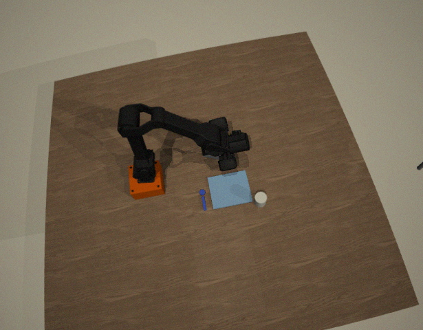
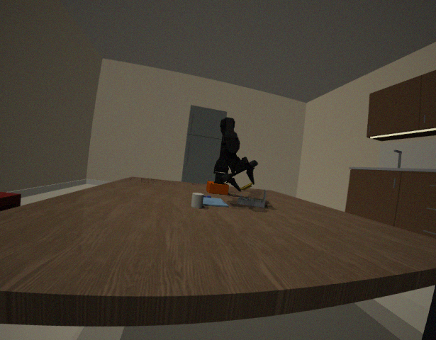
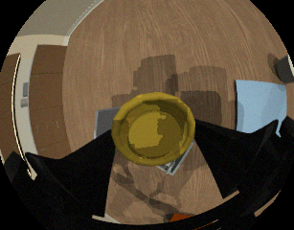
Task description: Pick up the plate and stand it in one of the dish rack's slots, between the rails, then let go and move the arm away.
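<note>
The yellow plate (image 2: 246,186) (image 3: 153,130) is held in the air by its rim, tilted in the exterior view. My gripper (image 2: 247,186) (image 3: 153,129) is shut on the plate, with one finger at each side of it. The grey dish rack (image 2: 252,201) (image 3: 106,119) stands on the table below; in the wrist view the plate covers most of it. The plate is above the rack, not in a slot. In the top view the arm hides the plate and nearly all of the rack.
A light blue mat (image 1: 230,190) (image 2: 215,202) (image 3: 260,106) lies beside the rack. A white cup (image 1: 260,199) (image 2: 197,200) stands at the mat's corner. A blue spoon-like object (image 1: 203,203) lies between the mat and the orange arm base (image 1: 147,192) (image 2: 218,188).
</note>
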Robot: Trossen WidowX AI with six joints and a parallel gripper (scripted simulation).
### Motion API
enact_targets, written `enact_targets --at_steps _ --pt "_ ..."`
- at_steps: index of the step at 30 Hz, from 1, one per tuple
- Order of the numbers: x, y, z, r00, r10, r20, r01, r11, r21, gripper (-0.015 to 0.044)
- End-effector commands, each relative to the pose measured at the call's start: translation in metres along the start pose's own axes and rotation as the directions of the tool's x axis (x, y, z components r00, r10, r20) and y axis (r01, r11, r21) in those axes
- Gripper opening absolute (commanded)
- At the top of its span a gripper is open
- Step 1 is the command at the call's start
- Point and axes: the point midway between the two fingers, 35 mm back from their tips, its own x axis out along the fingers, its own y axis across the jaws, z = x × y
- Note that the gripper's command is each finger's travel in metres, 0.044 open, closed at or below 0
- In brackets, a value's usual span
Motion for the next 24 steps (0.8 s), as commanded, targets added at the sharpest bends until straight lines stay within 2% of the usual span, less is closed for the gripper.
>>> enact_targets --at_steps 1,12,24 --pt "0.01 -0.005 -0.001 0.995 0.093 0.047 -0.088 0.993 -0.084 0.0" --pt "0.023 -0.014 -0.007 0.941 0.292 0.171 -0.225 0.917 -0.33 0.0" --pt "0.02 -0.017 -0.026 0.825 0.49 0.281 -0.243 0.758 -0.606 0.0"
